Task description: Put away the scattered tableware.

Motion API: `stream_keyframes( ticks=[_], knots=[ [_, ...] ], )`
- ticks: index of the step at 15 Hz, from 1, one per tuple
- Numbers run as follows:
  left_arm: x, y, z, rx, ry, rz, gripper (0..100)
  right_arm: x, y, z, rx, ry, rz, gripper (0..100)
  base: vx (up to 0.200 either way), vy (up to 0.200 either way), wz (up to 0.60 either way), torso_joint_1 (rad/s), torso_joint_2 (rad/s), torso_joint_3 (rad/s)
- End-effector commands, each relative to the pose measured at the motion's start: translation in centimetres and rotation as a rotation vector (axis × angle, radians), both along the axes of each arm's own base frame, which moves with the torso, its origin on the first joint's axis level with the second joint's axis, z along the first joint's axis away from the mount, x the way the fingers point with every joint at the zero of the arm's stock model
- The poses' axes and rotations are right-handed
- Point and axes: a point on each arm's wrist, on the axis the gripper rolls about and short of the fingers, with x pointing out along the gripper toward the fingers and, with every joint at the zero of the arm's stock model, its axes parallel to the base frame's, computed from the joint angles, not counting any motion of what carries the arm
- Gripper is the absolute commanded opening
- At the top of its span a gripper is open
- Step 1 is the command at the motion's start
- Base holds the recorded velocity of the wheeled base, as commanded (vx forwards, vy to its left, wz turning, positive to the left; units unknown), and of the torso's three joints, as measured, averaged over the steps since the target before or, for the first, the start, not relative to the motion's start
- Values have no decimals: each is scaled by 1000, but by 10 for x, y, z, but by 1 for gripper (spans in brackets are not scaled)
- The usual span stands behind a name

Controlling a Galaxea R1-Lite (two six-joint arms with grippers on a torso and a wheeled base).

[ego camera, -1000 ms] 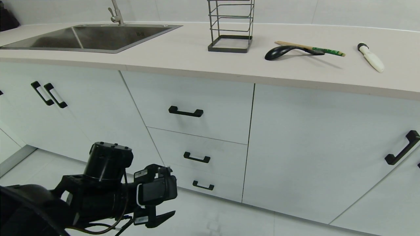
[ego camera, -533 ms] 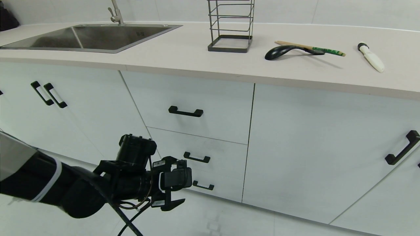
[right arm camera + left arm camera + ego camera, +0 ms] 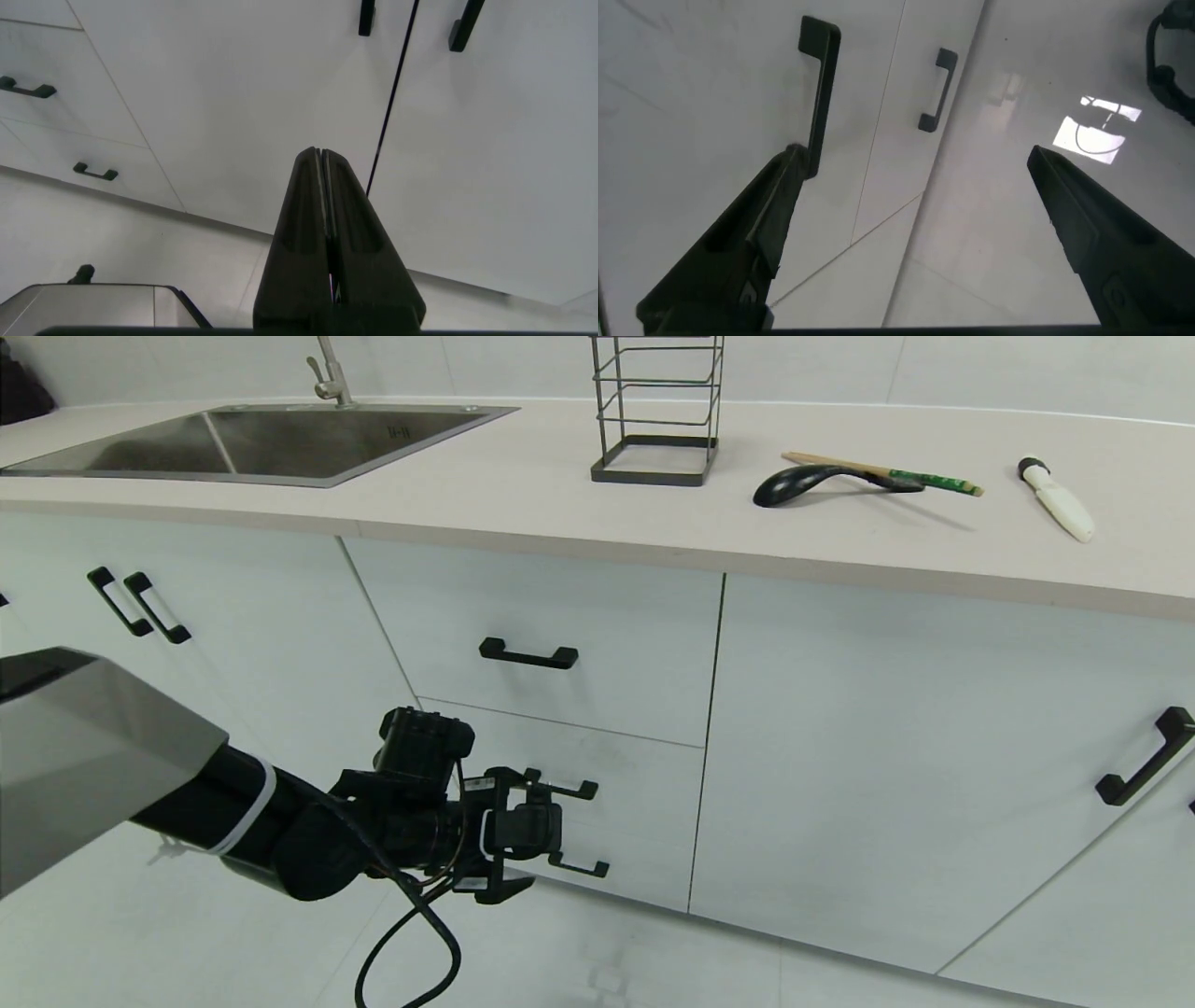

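Left gripper (image 3: 532, 835) jaws wide apart, well below wire rack (image 3: 656, 429), black spoon (image 3: 803, 483), chopsticks (image 3: 887, 474) and white utensil (image 3: 1060, 504) right of rack, right gripper (image 3: 320, 163) jaws pressed together.

On the desk (image 3: 523, 495) I counted 4 items: 1 wire rack (image 3: 657, 411), 1 black spoon (image 3: 803, 483), 1 set of chopsticks (image 3: 882, 474) (no. of sticks unclear) and 1 white-handled utensil (image 3: 1055, 500). Also 1 sink (image 3: 261, 439) w/ 1 faucet (image 3: 327, 373). Below were 3 drawer handles (image 3: 528, 655) and, in full sight, 3 door handles, 2 at left, 1 at right. Robot hands: 2, i.e. left hand (image 3: 540, 831) and right hand (image 3: 320, 163).
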Motion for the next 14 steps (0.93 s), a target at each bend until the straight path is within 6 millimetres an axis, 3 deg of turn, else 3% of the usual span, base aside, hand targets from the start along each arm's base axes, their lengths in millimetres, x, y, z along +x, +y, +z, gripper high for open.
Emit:
stream_keyframes(
  ticks=[1, 14],
  knots=[
    [6, -2, -11, 7, 25, 1, 100, 0, 0, 0, -1, 1, 1, 0, 0, 0, 0, 0, 0, 0],
    [50, -18, -38, -10, -6, 10, 100, 0, 0, 0, -1, 1, 1, 0, 0, 0, 0, 0, 0, 0]
  ],
)
